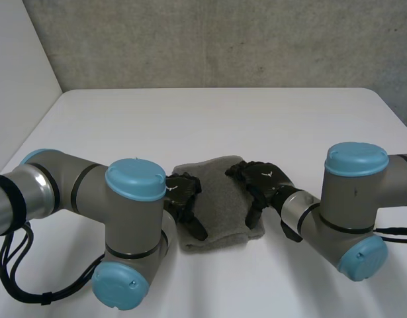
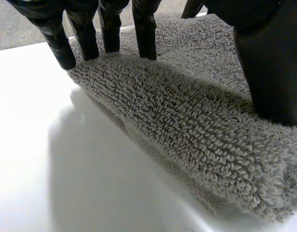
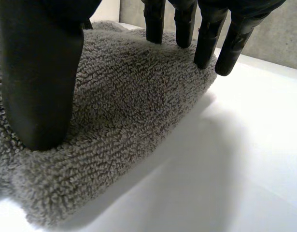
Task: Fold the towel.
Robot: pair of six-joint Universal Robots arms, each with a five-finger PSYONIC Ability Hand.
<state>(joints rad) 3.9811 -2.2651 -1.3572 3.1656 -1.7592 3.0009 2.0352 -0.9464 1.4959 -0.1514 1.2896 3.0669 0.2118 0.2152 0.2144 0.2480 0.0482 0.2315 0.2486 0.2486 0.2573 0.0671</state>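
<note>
Left hand (image 1: 183, 196), right hand (image 1: 263, 179) on towel (image 1: 220, 207) edges, table (image 1: 223, 119)

The white tabletop (image 1: 216, 119) carries one grey towel (image 1: 220, 205), folded into a thick pad. It lies flat between the left robot hand (image 1: 183, 195) and the right robot hand (image 1: 263, 179), reaching under both. Each robot hand has straight fingers and a thumb pressing down on the nearest side. The towel's rounded folded edges meet the tabletop just outside the fingertips.
</note>
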